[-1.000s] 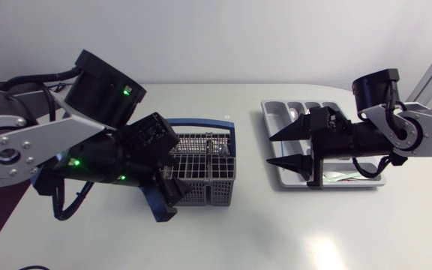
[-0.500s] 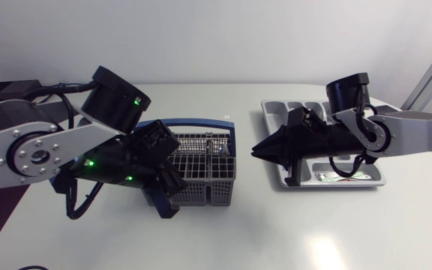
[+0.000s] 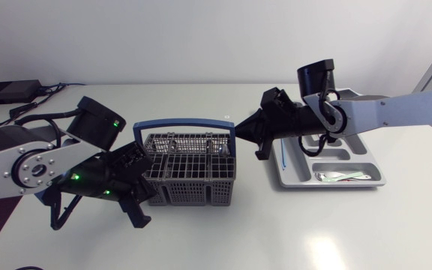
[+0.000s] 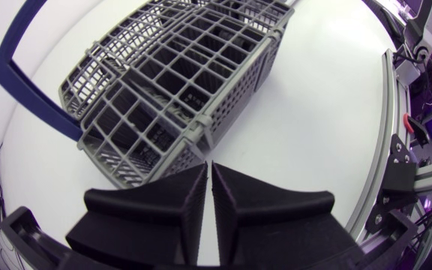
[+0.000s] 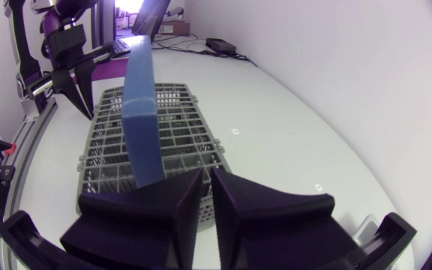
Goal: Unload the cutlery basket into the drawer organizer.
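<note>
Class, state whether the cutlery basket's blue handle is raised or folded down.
Raised: the blue handle stands upright above the basket.

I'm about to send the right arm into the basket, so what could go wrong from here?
1. The right gripper is shut, with its tips close to the end of the blue handle. Pushing on could shove or tip the basket instead of reaching any cutlery.
2. The left gripper, also shut, sits near a basket corner and might nudge it.

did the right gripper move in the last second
Yes: the matte black right gripper swung off the grey plastic drawer organizer toward the grey mesh cutlery basket.
</note>
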